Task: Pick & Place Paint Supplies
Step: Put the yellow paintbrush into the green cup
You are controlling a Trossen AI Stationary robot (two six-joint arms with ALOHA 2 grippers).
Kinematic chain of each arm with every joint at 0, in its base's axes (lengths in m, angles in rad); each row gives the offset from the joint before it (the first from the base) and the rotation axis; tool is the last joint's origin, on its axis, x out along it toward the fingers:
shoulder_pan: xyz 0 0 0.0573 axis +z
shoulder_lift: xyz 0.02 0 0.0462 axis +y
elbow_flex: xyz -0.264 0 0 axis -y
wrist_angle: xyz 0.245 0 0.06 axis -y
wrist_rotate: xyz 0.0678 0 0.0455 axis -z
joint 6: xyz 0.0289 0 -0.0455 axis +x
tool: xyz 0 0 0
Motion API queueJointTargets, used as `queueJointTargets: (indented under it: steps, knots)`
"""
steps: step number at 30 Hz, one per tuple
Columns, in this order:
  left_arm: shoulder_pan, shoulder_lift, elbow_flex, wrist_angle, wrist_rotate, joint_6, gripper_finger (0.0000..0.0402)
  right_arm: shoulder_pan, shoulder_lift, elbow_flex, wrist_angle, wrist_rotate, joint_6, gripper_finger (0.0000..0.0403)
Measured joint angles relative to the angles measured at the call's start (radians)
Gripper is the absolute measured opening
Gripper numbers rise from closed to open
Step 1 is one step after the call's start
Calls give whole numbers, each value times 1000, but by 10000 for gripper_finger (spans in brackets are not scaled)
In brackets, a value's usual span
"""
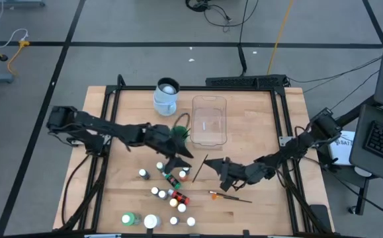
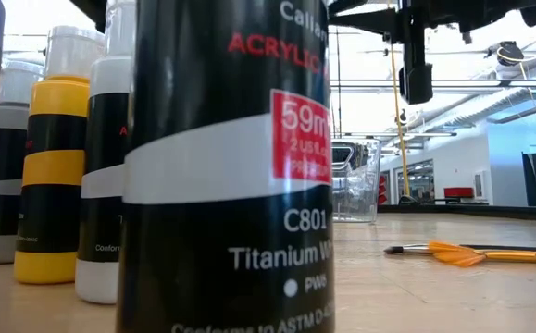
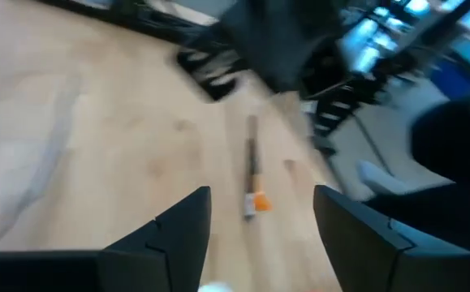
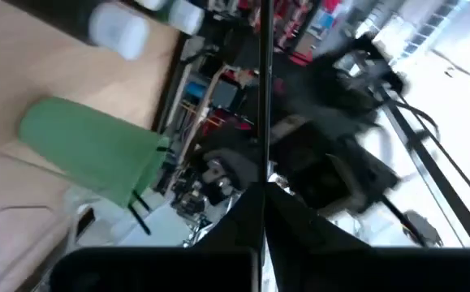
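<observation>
1. The left gripper [image 1: 180, 166] is above the middle of the table [image 1: 244, 211], over the upper end of the cluster of small paint bottles [image 1: 172, 198]. Its fingers [image 3: 182, 231] stand apart with nothing between them.
2. Past the left gripper's fingertips, an orange-tipped brush [image 3: 253, 174] lies flat on the wood.
3. The right gripper [image 1: 223, 166] is a short way right of the left gripper, near the middle of the table. Its jaws are closed on a thin dark brush [image 4: 264, 89], which sits crosswise at the fingertips.
4. Just below the right gripper, nearer the table's front edge, the same orange-tipped brush [image 1: 227, 196] lies on the surface.
5. The green bottle [image 1: 129, 219] and white jar [image 1: 151, 221] stand at the front edge, below the left gripper.
6. The clear tub [image 1: 209, 121] and the pale jug [image 1: 167, 96] stand beyond both grippers, near the far edge.
</observation>
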Motion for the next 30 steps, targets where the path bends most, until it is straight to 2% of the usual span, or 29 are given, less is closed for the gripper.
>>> queueJointTargets:
  steps: [6,9,16,25,30]
  knots:
    - [-13,98,98,-6,93,22,212,22,67,0,23,10,-102,0]
    - [-17,134,128,-1,94,17,212,31,110,0,84,46,-144,0]
    - [-13,234,189,-18,96,10,211,23,163,14,129,46,-172,0]
    - [-13,256,210,-13,104,40,211,16,162,26,142,47,-163,0]
    - [-13,255,210,-18,149,42,206,33,162,26,129,56,-163,0]
